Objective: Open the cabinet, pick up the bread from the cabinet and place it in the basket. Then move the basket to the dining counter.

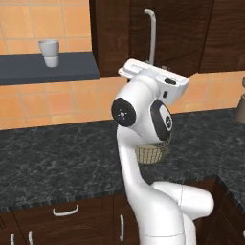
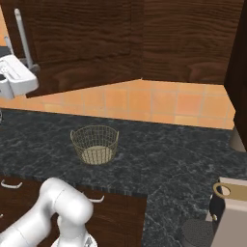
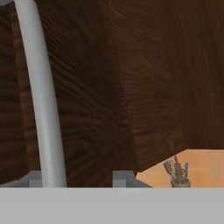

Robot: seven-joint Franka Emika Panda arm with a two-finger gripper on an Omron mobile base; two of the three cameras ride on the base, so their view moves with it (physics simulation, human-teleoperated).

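One gripper (image 3: 78,178), jaws open astride cabinet (image 3: 153,78) handle (image 3: 41,96) (door ajar): close squarely, pull outward steadily.

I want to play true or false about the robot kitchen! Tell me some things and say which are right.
1. The basket sits on the black counter. True.
2. There is bread in the basket. False: the basket is empty, with only its pale bottom showing.
3. The robot's gripper is up at the cabinet handle. True: in the hand view the silver bar runs down between the fingertips.
4. The white cup stands on the counter next to the basket. False: it stands on a dark shelf on the wall.
5. The cabinet door is swung wide open. False: it is only slightly ajar.
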